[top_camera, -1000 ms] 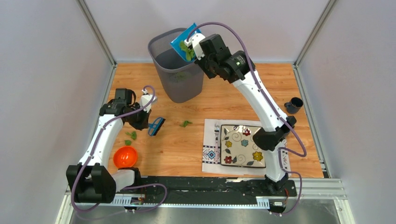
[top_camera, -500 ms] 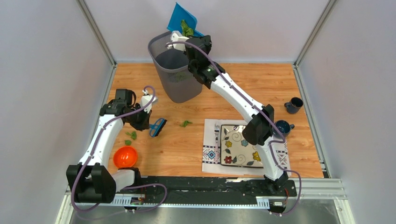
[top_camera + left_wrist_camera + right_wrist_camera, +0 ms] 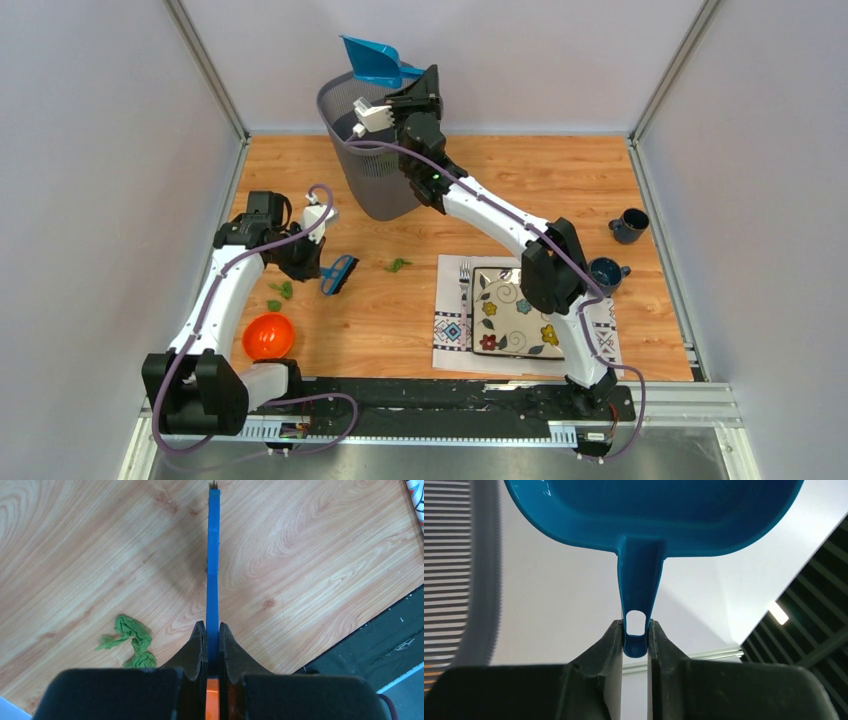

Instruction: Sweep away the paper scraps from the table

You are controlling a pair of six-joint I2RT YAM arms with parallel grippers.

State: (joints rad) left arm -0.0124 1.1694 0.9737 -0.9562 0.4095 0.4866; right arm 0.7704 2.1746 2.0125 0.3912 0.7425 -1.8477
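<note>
My right gripper [image 3: 400,88] is shut on the handle of the blue dustpan [image 3: 375,61], holding it tipped high over the grey mesh bin [image 3: 372,150]; the pan's inside shows at the top of the right wrist view [image 3: 649,515], gripper [image 3: 636,630]. No scraps show in the pan. My left gripper [image 3: 318,265] is shut on the blue brush [image 3: 338,272], low over the wooden table [image 3: 400,310]; in the left wrist view the brush [image 3: 213,560] runs forward from the gripper [image 3: 212,627]. Green paper scraps lie right of the brush [image 3: 398,265] and left of it [image 3: 281,292], [image 3: 129,640].
An orange bowl [image 3: 268,336] sits near the left arm's base. A white placemat [image 3: 448,330] holds a flowered plate [image 3: 517,312] and a fork [image 3: 464,280]. Two dark mugs [image 3: 630,224], [image 3: 604,272] stand at the right. Grey walls and metal rails edge the table.
My right arm swung the dustpan left and up over the bin and tipped it; the green scraps seen in the pan earlier no longer show. The left arm stayed put.
</note>
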